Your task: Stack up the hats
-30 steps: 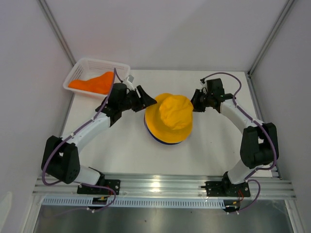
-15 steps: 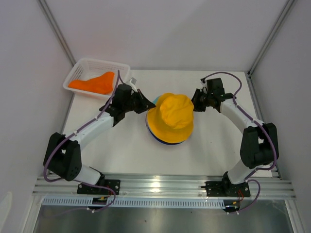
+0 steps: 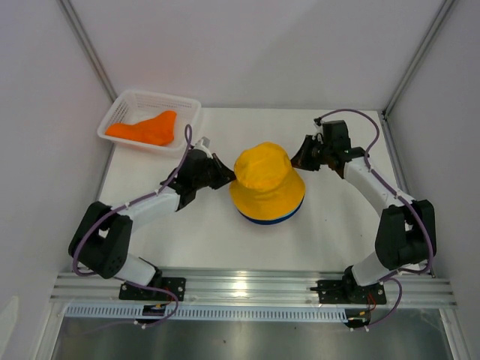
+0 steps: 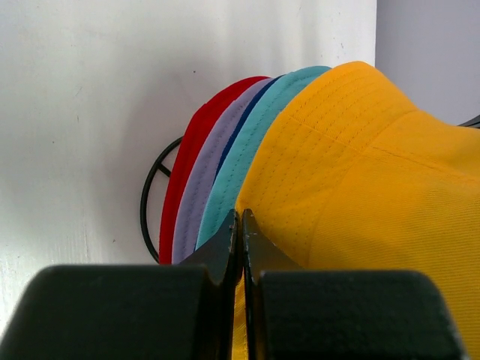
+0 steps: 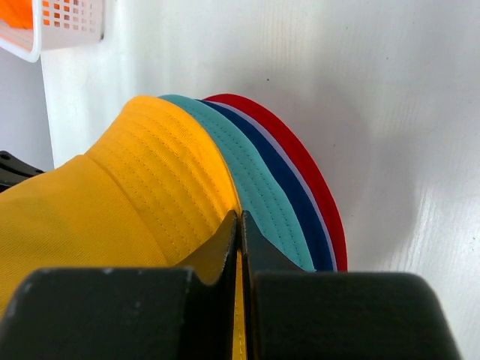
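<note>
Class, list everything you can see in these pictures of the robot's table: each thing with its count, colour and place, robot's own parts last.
yellow fabric bucket hat: 1, yellow, top of the stack, mid-table
teal fabric bucket hat: 1, teal, under the yellow
dark blue fabric bucket hat: 1, dark blue, under the teal
lilac fabric bucket hat: 1, lilac, under the dark blue
red fabric bucket hat: 1, red, bottom of the stack
orange fabric hat: 1, orange, lying in the basket
white slatted plastic basket: 1, white, far left corner
black wire stand: 1, black, beneath the stack
table: 1, white
left gripper: 1, black, shut on the yellow brim
right gripper: 1, black, shut on the opposite brim
</note>
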{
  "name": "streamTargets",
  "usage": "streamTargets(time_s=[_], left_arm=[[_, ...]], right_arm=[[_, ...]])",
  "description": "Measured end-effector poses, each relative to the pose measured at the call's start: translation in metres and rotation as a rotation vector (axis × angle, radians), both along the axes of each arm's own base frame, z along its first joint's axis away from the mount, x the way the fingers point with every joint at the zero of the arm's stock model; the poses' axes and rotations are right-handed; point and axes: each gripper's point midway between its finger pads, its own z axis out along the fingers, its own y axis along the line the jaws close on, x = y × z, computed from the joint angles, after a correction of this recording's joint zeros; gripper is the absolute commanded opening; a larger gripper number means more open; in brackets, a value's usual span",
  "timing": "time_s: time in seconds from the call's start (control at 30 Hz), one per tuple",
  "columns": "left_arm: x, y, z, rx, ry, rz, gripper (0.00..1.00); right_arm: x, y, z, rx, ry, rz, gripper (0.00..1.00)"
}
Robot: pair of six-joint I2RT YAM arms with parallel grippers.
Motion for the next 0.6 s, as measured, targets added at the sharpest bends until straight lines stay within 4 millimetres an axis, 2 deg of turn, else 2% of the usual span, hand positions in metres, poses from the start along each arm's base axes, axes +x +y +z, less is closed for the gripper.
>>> streamTargets(time_s=[0.13,0.17,0.23,0.27,0.33,0.37,0.4,0.43,0.47,0.53,0.6], left_arm=[[-0.001,0.001,0.0,-0.001,-0.014,0.0,0.02],[-0.002,0.002,0.001,0.006,-0.017,0.002,0.1],[-0.003,0.006,0.002,0.03,-0.023,0.002,0.2],[-0.004,0.008,0.002,0.05,-0.02,0.0,0.34],[-0.007,0.014,0.0,0.101,-0.012,-0.006,0.44],[-0.009,0.018,0.001,0.124,-0.005,-0.008,0.53],[-0.008,0.021,0.006,0.144,-0.007,-0.01,0.58],[-0.007,0.024,0.014,0.16,-0.011,-0.013,0.64],[-0.005,0.026,0.023,0.169,-0.02,-0.011,0.73],[0.004,0.036,0.054,0.181,-0.07,0.001,0.82],[0.017,0.056,0.092,0.186,-0.143,0.05,0.92]], right_arm=[[0.0,-0.001,0.004,-0.004,-0.014,-0.005,0.02],[0.0,-0.001,0.005,-0.006,-0.016,-0.007,0.09],[0.0,-0.002,0.006,-0.009,-0.022,-0.006,0.16],[0.0,-0.002,0.005,-0.012,-0.022,-0.006,0.3],[-0.001,-0.007,0.006,-0.024,-0.017,-0.004,0.47],[0.0,-0.009,0.009,-0.031,-0.018,-0.001,0.58],[0.001,-0.011,0.013,-0.033,-0.02,-0.003,0.64],[0.005,-0.016,0.02,-0.04,-0.036,-0.004,0.7],[0.01,-0.021,0.031,-0.044,-0.055,-0.009,0.83],[0.022,-0.033,0.057,-0.051,-0.109,-0.031,0.9],[0.036,-0.048,0.089,-0.054,-0.18,-0.06,0.93]])
